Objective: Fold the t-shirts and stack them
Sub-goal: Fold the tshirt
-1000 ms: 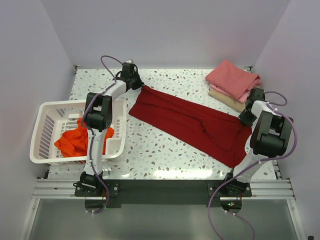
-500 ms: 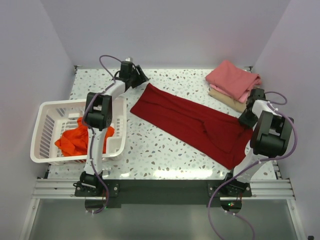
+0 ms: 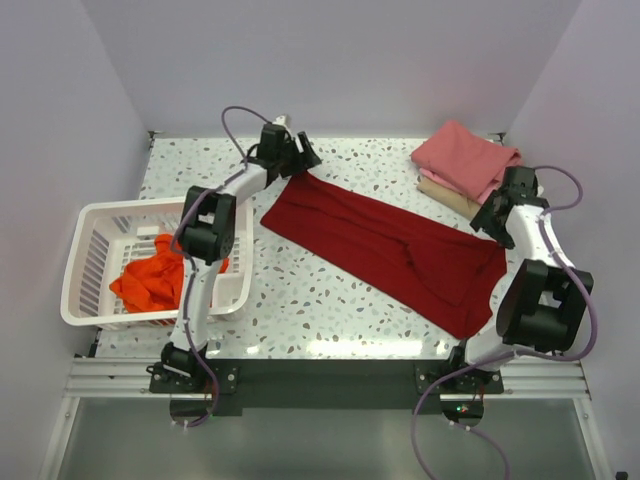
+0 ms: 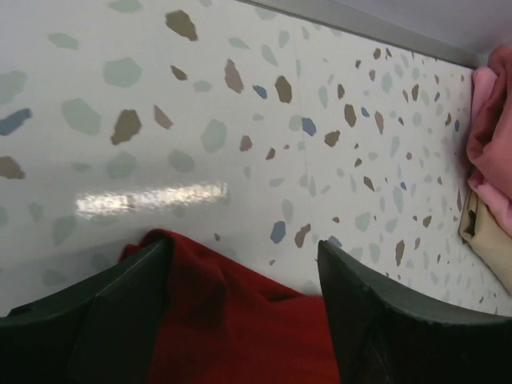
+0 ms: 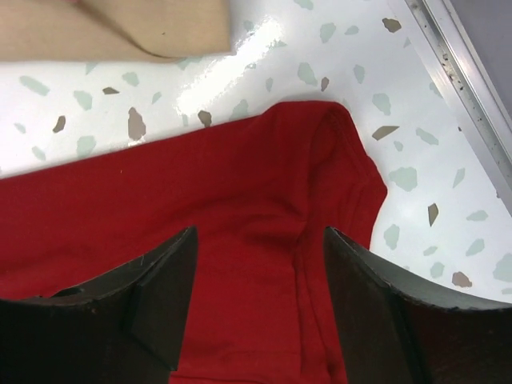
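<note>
**Crimson shirt laid out flat, both my grippers off it: two shirts to go**

My left gripper (image 4: 242, 268): jaws wide apart, nothing pinched. It hovers over the far-left tip of the crimson shirt (image 3: 385, 245). The cloth lies flat on the table (image 3: 300, 300) under the gap, clear of both fingers.

My right gripper (image 5: 260, 240): same story, jaws spread and empty. It's above the shirt's right-hand corner, where the edge bunches into a small ridge. The tan shirt (image 3: 450, 197) is just beside that corner, not touching it as far as I can see.

Shirt position: a long narrow band running diagonally across the table, from far left to near right. It reads to me as already folded lengthwise. One crease shows mid-band, and the rest is fairly smooth.

Done, as I judge it:
- pink shirt (image 3: 465, 155) is folded and sits on the tan one, stacked at the far right corner
- crimson shirt is spread and narrowed

Left:
- fold the crimson band across its length, probably twice
- move it onto the pink/tan stack
- orange shirt (image 3: 150, 280) is crumpled in the basket (image 3: 85, 300) at left, untouched; it needs the full cycle

Roughly halfway, I'd say.
</note>
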Robot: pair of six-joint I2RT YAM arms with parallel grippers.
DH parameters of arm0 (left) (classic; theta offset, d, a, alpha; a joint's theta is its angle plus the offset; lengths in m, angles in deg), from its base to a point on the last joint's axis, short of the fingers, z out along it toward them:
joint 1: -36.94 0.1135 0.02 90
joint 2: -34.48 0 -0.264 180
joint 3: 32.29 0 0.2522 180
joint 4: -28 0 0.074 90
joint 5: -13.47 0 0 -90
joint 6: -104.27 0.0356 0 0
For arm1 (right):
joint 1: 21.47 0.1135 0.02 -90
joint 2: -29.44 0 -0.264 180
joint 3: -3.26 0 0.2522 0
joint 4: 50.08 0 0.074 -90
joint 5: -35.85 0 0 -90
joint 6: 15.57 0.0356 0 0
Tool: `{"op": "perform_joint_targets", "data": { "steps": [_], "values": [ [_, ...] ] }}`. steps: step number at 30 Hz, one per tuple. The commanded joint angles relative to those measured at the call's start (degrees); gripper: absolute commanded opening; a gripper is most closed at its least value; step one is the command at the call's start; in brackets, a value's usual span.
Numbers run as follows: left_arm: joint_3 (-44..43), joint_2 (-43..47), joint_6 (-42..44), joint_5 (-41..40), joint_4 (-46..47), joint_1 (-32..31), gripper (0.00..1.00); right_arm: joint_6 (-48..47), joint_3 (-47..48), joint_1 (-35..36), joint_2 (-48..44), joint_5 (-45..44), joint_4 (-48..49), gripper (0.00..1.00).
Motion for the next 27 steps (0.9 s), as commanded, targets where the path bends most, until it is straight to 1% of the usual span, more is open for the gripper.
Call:
{"op": "perform_joint_targets", "data": {
  "steps": [1, 6, 13, 15, 20, 21, 24, 27],
  "values": [
    [0.5, 5.8, 4.4, -1.1, 0.8, -4.0, 0.78, -1.3, -1.2, 0.5, -4.3, 1.7, -3.4, 0.67],
    [1.5, 7.8, 5.9, -7.1, -0.1, -7.2, 0.78, -0.1, -3.7, 1.6, -5.2, 5.1, -5.3, 0.67],
    [1.7, 7.8, 6.3, -7.3, -0.2, -8.6, 0.78, 1.1, -5.8, 2.1, -3.9, 8.0, -5.1, 0.67],
    [1.6, 8.4, 6.6, -8.4, -1.0, -8.7, 0.78, 1.2, -5.8, 2.2, -3.1, 8.0, -5.6, 0.67],
    [7.4, 15.3, 7.4, -15.8, 0.6, -9.3, 0.80, 1.3, -6.2, 2.3, -3.0, 8.5, -5.6, 0.67],
    [7.6, 15.7, 7.5, -19.3, -0.1, -9.3, 0.80, 1.3, -6.2, 2.4, -2.9, 8.7, -5.6, 0.67],
    [7.9, 16.5, 7.9, -24.8, -2.7, -9.0, 0.82, 1.3, -6.3, 2.4, -3.0, 8.7, -5.7, 0.67],
    [6.3, 16.4, 6.9, -28.6, -6.0, -8.8, 0.82, 1.1, -6.3, 2.4, -2.9, 8.7, -5.9, 0.67]
  ]
}}
